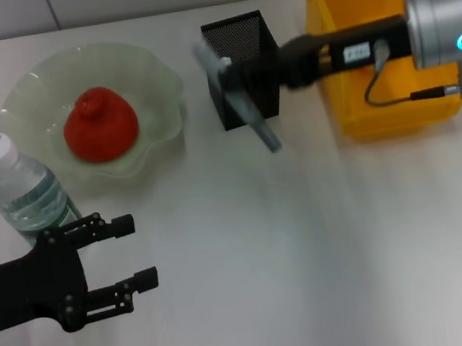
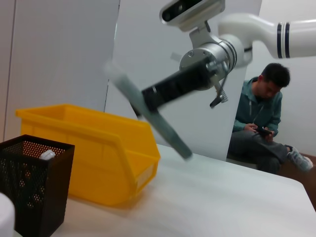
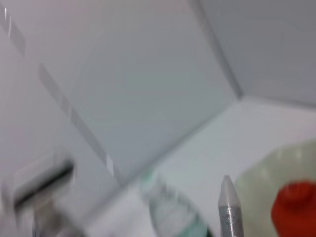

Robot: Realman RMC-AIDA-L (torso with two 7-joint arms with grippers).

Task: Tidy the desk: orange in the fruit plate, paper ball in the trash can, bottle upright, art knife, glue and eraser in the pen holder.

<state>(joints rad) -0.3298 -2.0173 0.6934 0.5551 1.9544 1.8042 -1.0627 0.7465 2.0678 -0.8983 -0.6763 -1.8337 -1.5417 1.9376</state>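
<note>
Currently: art knife held above the pen holder

Right gripper (image 1: 239, 77) is clamped on the grey art knife (image 1: 237, 95), which hangs tilted over and in front of the black mesh pen holder (image 1: 235, 39), its lower tip past the holder's front wall. Yellow bin (image 1: 376, 41) stands just right of the holder. Left of the holder, the red fruit (image 1: 100, 124) lies in the fruit plate (image 1: 149, 81); the water bottle (image 1: 22, 189) stands upright at the near-left side of that plate. Left gripper (image 1: 118, 258) hovers near the bottle, jaws apart, holding nothing.
</note>
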